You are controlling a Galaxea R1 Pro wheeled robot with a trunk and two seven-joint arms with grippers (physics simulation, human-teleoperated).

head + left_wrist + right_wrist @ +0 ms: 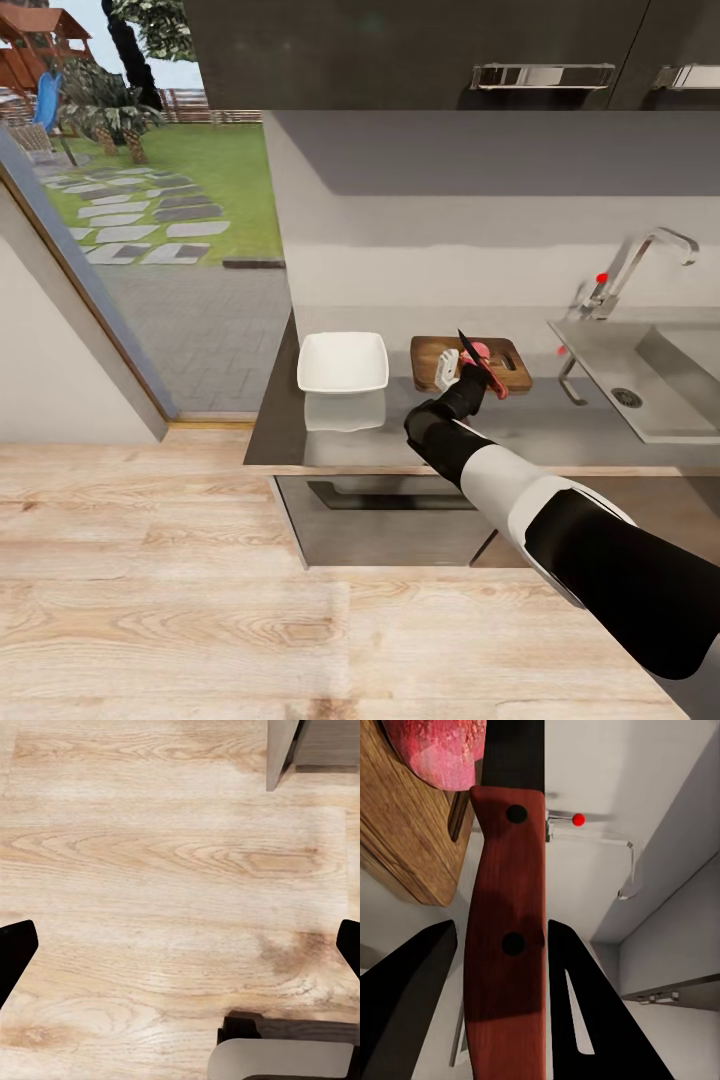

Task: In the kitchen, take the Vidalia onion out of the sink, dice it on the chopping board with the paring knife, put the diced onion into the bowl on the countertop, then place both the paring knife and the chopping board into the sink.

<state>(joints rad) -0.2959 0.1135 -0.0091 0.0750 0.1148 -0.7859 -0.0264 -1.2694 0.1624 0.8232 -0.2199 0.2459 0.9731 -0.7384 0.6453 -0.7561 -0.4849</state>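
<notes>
Up on the tabletop point(540, 425), the right gripper point(470, 380) reaches over the near edge of the chopping board point(430, 352) with its jaws closed on the paring knife point(478, 368). From the right wrist view, the red-brown handle point(506, 937) with its two dark rivets runs straight down the gap between the two black fingers point(592, 1020), which press its narrow edges, and the dark blade point(514, 754) continues out beyond the fingertips. From the head view the blade tip points up and away toward the back wall, above the board.

The Vidalia onion point(435, 750) sits on the board just past the jaws and to one side of the blade, close beside it; whether blade and onion touch cannot be told. In the head view the onion point(481, 349) shows as a small pink patch near the middle of the board, partly behind the knife.

The white square bowl point(342, 362) rests just beside the board, toward the tabletop's left end, apart from it. The sink point(690, 385) is set in toward the right end, its tap point(640, 262) with a red knob rising at the back edge.

The left gripper point(180, 952) hangs over the wooden floor point(150, 870); its two dark fingertips point(15, 945) stand wide apart with nothing between them.
</notes>
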